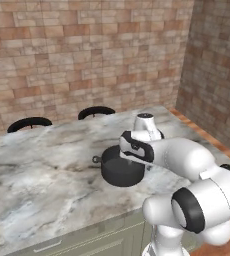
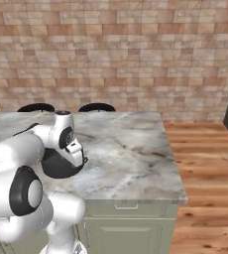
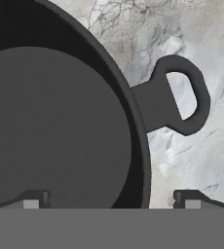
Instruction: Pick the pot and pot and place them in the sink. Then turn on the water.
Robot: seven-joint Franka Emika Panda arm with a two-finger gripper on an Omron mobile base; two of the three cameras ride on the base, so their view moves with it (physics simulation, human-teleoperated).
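From your left base view you get the black pot (image 1: pixel 121 171) whole enough to read: it stands upright on the marble table (image 1: pixel 42 170), near the front edge, with one loop handle (image 1: pixel 96 159) sticking out to its left. The white arm crosses over the pot's right rim there and hides the fingers.

Your right base view gives less: the same pot (image 2: pixel 59 167) shows as a dark round body behind the arm's wrist, again close to the table's front edge (image 2: pixel 136 193). It adds the wooden floor (image 2: pixel 205 163) to the right of the table.

Your hand view looks straight down into the pot (image 3: pixel 55 126). You see its flat dark bottom, the rim curving through the middle of the picture, and a loop handle (image 3: pixel 179 97) lying over bare marble outside the rim.

Count: one pot, two handles seen across the views, three dark chair backs (image 1: pixel 29 123) beyond the table's far edge.

The fingers (image 3: pixel 109 200) stand wide apart and hold nothing. One tip (image 3: pixel 33 199) sits over the pot's inside, the other tip over the marble outside, so the rim wall lies between them, nearer the outer tip. Contact with the rim cannot be told.
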